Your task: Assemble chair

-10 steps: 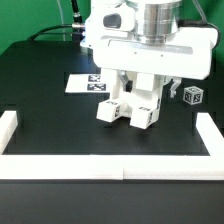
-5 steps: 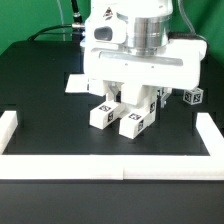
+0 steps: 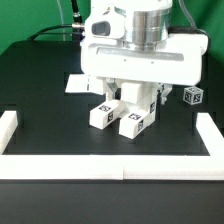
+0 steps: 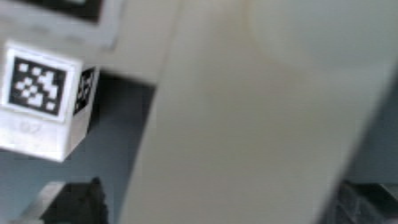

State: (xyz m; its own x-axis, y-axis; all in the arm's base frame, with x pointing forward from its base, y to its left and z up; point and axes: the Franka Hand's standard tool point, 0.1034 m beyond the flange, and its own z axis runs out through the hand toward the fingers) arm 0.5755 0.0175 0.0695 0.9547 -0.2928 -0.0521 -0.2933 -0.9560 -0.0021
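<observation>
Now, gripper [image 4: 222, 205] fingers [image 4: 75, 203] spread wide astride one smooth white plastic chair slab [image 3: 135, 62]; two blocky tagged feet [image 3: 133, 122] below, one tagged cube [image 3: 190, 97] apart.

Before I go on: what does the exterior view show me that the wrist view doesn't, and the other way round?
Exterior only: the small white tagged plastic cube lying apart on the exterior view's right, the flat white marker board, the long white border rails and the black table. Wrist only: a close view of the dark fingertips of the tool, standing either side of a broad white plastic surface. Both: the chunky white tagged plastic chair parts under the tool.
</observation>
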